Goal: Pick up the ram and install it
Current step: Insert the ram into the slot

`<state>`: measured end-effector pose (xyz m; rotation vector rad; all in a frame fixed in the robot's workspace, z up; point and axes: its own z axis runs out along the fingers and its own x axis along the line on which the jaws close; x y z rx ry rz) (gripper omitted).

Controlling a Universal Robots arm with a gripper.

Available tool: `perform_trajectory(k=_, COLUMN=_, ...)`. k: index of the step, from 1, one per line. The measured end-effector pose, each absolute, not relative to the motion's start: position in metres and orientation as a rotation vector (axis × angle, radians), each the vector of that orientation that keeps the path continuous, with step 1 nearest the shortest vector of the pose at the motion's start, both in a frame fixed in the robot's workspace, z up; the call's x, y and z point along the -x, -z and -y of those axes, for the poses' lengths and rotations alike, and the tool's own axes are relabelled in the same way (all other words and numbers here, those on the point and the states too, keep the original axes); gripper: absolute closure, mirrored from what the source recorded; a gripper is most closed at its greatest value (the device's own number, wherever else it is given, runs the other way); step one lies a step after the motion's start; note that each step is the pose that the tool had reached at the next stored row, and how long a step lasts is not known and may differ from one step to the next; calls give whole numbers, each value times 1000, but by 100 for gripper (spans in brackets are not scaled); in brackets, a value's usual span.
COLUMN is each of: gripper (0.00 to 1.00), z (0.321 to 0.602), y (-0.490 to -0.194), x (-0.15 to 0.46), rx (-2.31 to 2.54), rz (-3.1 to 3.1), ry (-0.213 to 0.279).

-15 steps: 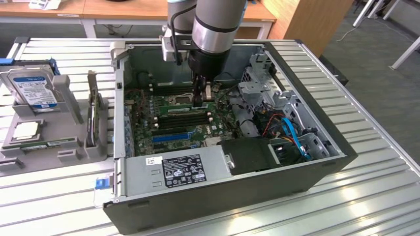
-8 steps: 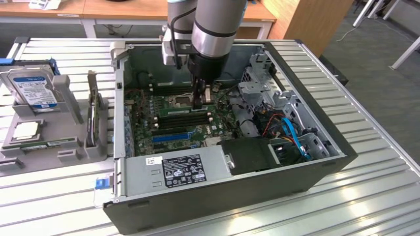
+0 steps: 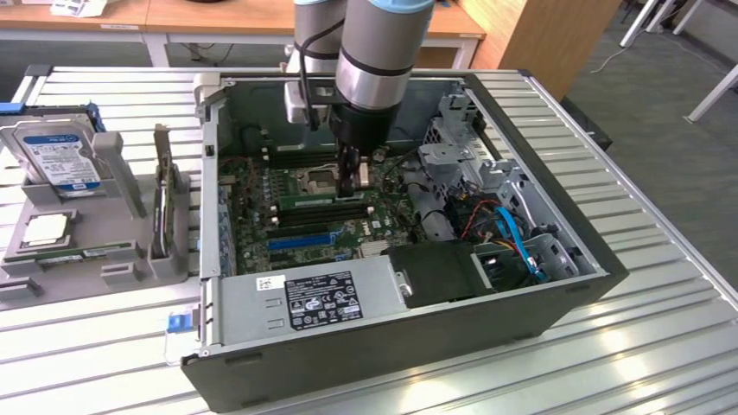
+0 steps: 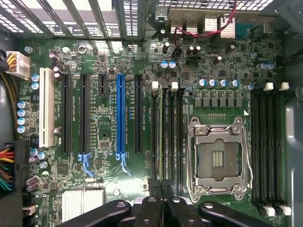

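The ram (image 4: pixel 160 127) is a thin green stick held edge-up just above the black memory slots beside the CPU socket (image 4: pixel 218 158). In the exterior view the ram (image 3: pixel 325 201) lies across the motherboard's middle, inside the open computer case (image 3: pixel 416 346). My gripper (image 4: pixel 161 185) is shut, its two black fingertips closed on the ram near one end. It hovers at one end of the ram's slot. From outside, the gripper (image 3: pixel 354 183) reaches straight down into the case, just above the board.
A grey holder (image 3: pixel 69 259) at the exterior view's left carries a hard drive (image 3: pixel 58 156), a CPU chip (image 3: pixel 47 229), a small green stick (image 3: pixel 86 253) and an upright expansion card (image 3: pixel 168 203). The power supply (image 3: pixel 317 298), drive cage (image 3: pixel 473 164) and blue cables (image 3: pixel 519 242) crowd the case.
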<state>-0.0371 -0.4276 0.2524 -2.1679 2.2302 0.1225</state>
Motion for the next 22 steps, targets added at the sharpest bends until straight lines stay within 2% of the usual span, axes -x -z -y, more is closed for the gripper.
perform_trajectory(k=22, gripper=89, z=430, y=-242, x=37, rx=2169, rz=-2230, ry=-123)
